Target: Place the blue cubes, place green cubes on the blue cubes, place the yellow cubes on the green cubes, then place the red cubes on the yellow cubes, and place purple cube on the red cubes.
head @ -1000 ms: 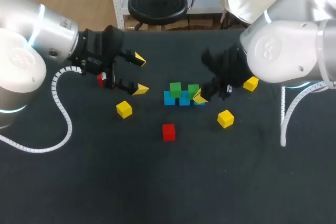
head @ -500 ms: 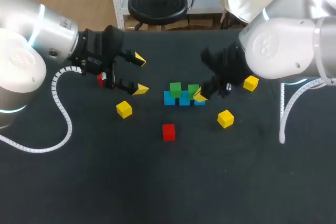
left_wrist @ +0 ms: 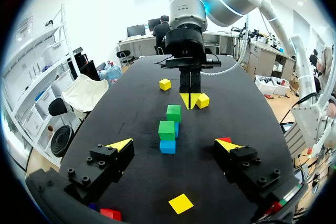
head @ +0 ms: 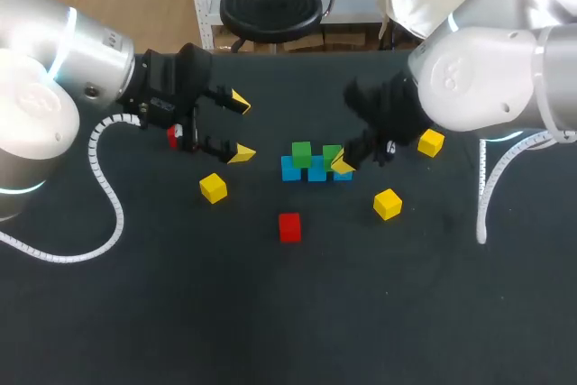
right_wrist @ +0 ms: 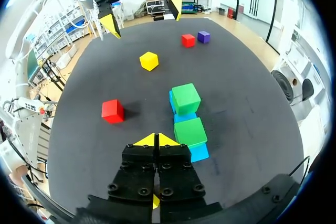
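Note:
A row of blue cubes (head: pixel 316 170) lies mid-table with two green cubes (head: pixel 301 152) (head: pixel 332 154) on top. My right gripper (head: pixel 343 165) is shut and empty at the row's right end; in its wrist view the right gripper (right_wrist: pixel 156 139) is just beside the nearer green cube (right_wrist: pixel 190 131). My left gripper (head: pixel 240 127) hangs open and empty left of the row, and from its wrist the left gripper (left_wrist: pixel 174 145) faces the green cubes (left_wrist: pixel 166 129). One red cube (head: pixel 289 226) lies in front of the row. A second red cube (right_wrist: pixel 188 40) and the purple cube (right_wrist: pixel 203 36) sit by the left arm.
Three yellow cubes lie loose: one yellow cube (head: pixel 214 187) at front left, another (head: pixel 388 204) at front right and a third (head: pixel 431 142) under the right arm. A white cable (head: pixel 104 182) loops over the table's left side.
The right arm has shifted very slightly; its gripper stays shut by the blue row. The left arm and all cubes are where they were.

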